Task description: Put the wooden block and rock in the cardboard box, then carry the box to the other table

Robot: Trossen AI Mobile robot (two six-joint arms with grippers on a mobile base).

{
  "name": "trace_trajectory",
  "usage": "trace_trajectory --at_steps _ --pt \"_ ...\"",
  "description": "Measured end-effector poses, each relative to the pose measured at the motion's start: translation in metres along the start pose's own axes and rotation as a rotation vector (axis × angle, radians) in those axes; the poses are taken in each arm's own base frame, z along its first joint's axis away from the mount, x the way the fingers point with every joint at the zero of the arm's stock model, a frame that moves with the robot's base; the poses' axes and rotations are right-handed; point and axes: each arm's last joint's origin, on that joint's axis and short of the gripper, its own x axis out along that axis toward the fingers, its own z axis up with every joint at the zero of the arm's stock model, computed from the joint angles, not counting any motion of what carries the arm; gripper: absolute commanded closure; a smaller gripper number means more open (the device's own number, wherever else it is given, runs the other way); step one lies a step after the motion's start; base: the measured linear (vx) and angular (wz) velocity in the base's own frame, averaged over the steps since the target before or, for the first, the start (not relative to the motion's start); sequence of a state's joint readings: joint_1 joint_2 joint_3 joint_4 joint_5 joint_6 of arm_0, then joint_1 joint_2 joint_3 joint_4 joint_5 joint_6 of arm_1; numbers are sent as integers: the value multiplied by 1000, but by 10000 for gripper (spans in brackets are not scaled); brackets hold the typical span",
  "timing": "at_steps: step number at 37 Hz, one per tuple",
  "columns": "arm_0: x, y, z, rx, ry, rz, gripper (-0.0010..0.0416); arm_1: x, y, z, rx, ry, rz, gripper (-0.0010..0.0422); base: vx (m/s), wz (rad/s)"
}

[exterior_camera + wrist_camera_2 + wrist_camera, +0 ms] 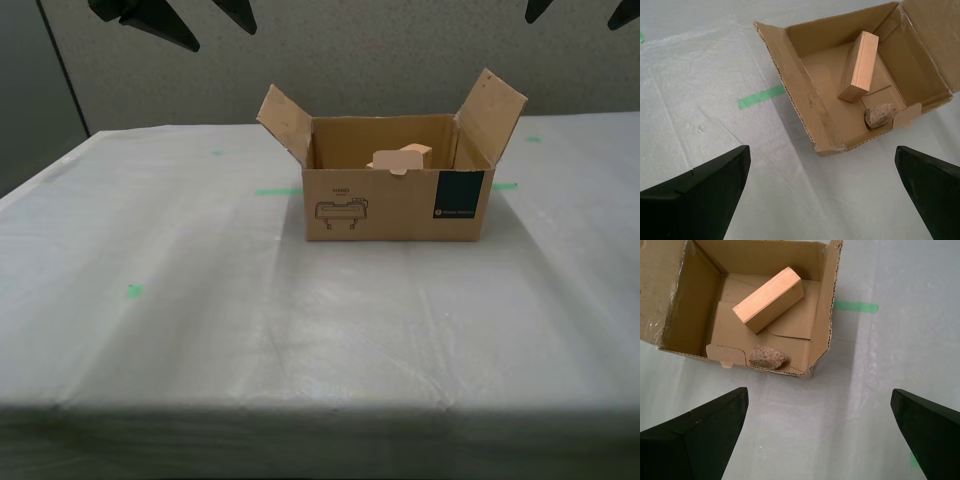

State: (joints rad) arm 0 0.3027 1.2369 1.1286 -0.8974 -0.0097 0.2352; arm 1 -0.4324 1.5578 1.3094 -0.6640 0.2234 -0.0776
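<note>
The cardboard box (395,205) sits on the other table (200,320), holding the wooden block (769,300) and the rock (767,356); my first gripper (820,432) and my second gripper (822,192) hover above it, jaws spread wide, empty. Its teal label (460,193) has print too small to read.

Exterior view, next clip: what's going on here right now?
Nothing is being held. The cardboard box sits open on the other table, with the wooden block and the rock inside. My first gripper and my second gripper hover above the box, both open and empty.

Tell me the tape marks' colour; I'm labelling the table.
Green tape marks, clearest in the second wrist view.
</note>
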Motion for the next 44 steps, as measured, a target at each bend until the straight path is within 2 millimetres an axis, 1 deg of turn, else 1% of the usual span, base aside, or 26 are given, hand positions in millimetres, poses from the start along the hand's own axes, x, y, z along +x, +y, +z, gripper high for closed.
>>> trace_trajectory --at_steps 44 --pt "0 0 0 0 0 0 7 0 0 0 0 0 0 16 0 0"
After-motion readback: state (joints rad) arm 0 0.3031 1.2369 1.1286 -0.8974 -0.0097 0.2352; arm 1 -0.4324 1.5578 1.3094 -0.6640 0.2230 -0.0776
